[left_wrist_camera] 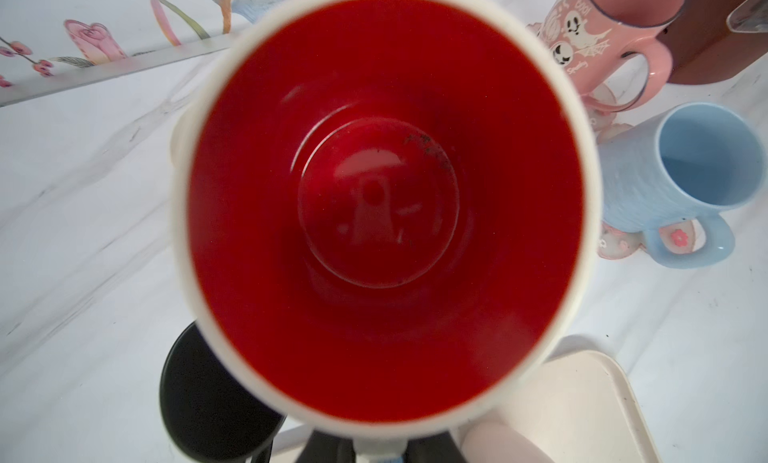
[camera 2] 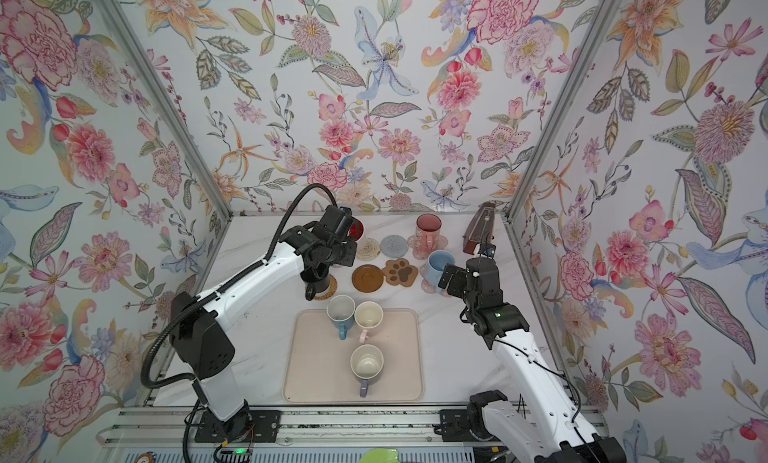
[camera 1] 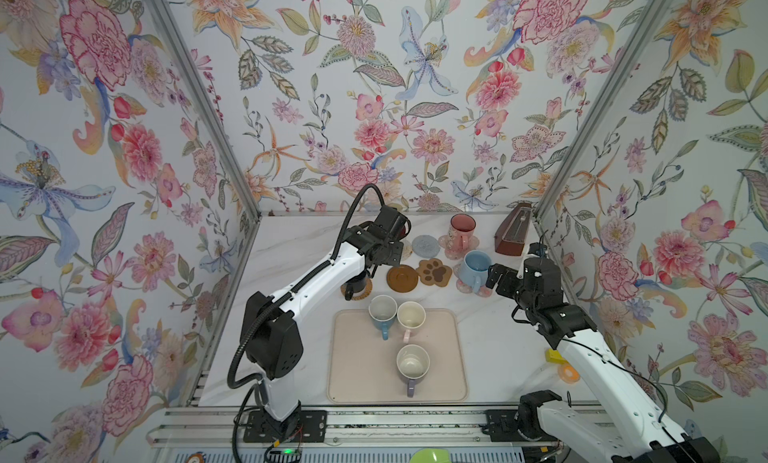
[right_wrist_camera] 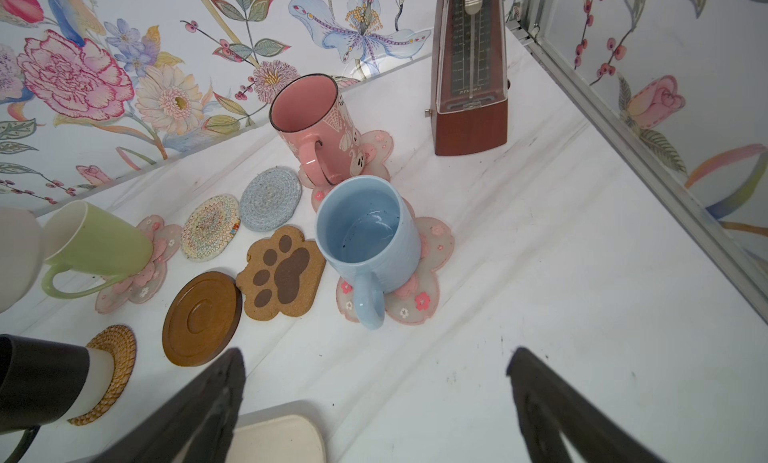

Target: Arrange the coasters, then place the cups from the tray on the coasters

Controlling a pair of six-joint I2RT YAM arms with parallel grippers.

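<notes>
Left pincer (left_wrist_camera: 380, 450) clamps the red-inside white mug (left_wrist_camera: 386, 207) — right pincer (right_wrist_camera: 376, 355) stands spread wide.

White mug (left_wrist_camera: 382, 207), red inside

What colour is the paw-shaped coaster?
The paw-shaped coaster is speckled tan with dark brown pads; right wrist view shows it best.

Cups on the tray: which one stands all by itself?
The lavender cup. It stands alone toward the near edge of the tray, while the blue cup and the cream cup sit side by side at the far end.
</notes>
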